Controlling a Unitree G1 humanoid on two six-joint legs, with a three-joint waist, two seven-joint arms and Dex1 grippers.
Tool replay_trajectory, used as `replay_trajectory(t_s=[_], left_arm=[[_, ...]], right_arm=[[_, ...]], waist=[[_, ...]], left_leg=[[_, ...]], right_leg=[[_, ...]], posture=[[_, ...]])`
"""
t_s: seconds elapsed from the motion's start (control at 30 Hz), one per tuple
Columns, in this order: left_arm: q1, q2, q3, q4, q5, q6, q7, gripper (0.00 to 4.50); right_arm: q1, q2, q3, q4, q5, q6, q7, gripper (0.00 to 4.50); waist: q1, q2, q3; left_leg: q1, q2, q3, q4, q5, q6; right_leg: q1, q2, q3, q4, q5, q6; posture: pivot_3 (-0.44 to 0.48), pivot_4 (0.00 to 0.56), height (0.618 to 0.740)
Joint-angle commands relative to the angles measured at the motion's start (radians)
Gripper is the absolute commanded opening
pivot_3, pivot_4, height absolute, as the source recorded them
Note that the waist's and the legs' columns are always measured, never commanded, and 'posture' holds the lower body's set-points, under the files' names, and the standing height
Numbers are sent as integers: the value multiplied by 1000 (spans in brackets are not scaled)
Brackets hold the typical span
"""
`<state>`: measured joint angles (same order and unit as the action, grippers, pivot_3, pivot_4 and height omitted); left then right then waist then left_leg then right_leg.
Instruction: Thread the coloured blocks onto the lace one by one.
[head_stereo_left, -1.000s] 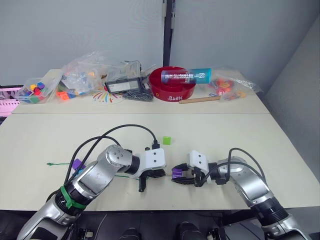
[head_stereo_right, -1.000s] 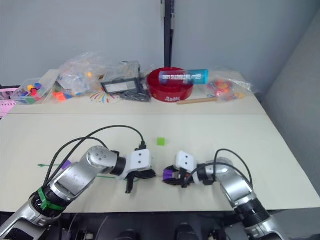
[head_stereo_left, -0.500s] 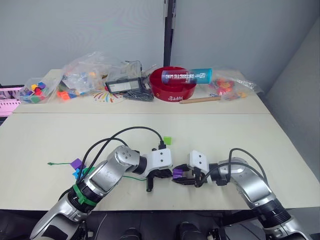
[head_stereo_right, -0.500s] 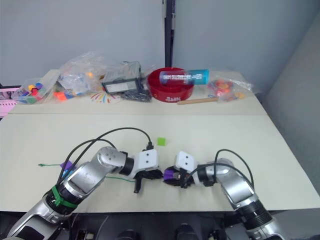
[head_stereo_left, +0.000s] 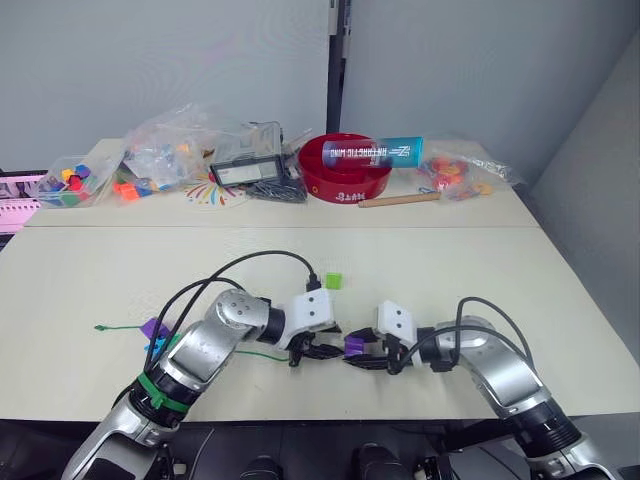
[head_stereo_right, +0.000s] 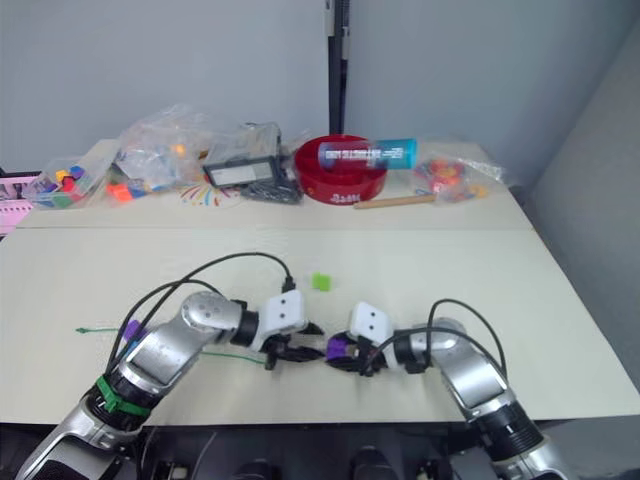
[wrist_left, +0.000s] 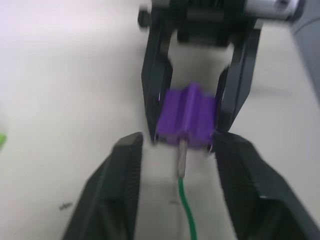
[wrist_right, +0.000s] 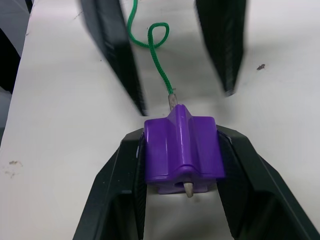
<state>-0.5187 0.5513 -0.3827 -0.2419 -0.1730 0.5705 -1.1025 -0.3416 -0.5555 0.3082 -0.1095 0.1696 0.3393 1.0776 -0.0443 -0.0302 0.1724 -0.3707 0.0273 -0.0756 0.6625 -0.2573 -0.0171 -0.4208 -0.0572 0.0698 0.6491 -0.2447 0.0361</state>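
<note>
Threading is well along: the right claw (wrist_right: 182, 200) clamps a purple block (wrist_right: 183, 147) with the lace (wrist_right: 159, 67) tip poking through, the left claw (wrist_left: 178, 195) gapes empty, and a light-green block (head_stereo_left: 333, 281) waits farther back on the worktop (head_stereo_left: 480, 270).

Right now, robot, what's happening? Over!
Right gripper shut on purple block. Left gripper open, around the lace. Lace tip through the block. Nothing in the way.

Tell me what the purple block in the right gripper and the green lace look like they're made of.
The purple block looks like moulded plastic: smooth, faintly glossy, with rounded ridges. The green lace appears to be a woven or twisted fibre cord, judging by its ribbed texture and limp loop. Its pale tip looks stiff, maybe plastic-wrapped.
</note>
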Motion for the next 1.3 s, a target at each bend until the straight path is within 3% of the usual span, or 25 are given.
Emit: replay_trajectory(t_s=[0.03, 0.2, 0.6, 0.87, 0.9, 1.3], left_arm=[[16, 53, 74, -51, -72, 3, -45, 2655], [117, 149, 87, -10, -45, -91, -63, 2655], [126, 66, 39, 111, 31, -208, -1, 2655], [115, 54, 26, 116, 30, -208, -14, 150], [114, 50, 25, 110, 27, -204, -15, 0], [77, -28, -10, 95, 42, -188, 14, 0]], right_arm=[[-5, -2, 3, -22, -1, 0, -3, 1391], [2, -20, -2, -36, 2, 5, 3, 1391], [8, -58, -6, -75, 21, 44, 19, 1391], [13, -59, -7, -85, 24, 53, 13, 1391], [14, -59, -7, -85, 24, 55, 12, 1391], [2, -32, 12, -88, 21, 65, 2, 1391]], waist=[[-2, 0, 0], [0, 0, 0], [6, 0, 0], [5, 0, 0], [5, 0, 0], [2, 0, 0]], left_leg=[[0, 0, 0, 0, 0, 0], [1, 0, 0, 0, 0, 0], [-1, 0, 0, 0, 0, 0], [0, 0, 0, 0, 0, 0], [0, 0, 0, 0, 0, 0], [0, 0, 0, 0, 0, 0]], right_leg=[[0, 0, 0, 0, 0, 0], [0, 0, 0, 0, 0, 0], [0, 0, 0, 0, 0, 0], [0, 0, 0, 0, 0, 0], [0, 0, 0, 0, 0, 0], [0, 0, 0, 0, 0, 0]], posture=[[0, 150, 731], [0, 150, 731], [0, 150, 731], [0, 150, 731], [0, 150, 731], [0, 150, 731]])
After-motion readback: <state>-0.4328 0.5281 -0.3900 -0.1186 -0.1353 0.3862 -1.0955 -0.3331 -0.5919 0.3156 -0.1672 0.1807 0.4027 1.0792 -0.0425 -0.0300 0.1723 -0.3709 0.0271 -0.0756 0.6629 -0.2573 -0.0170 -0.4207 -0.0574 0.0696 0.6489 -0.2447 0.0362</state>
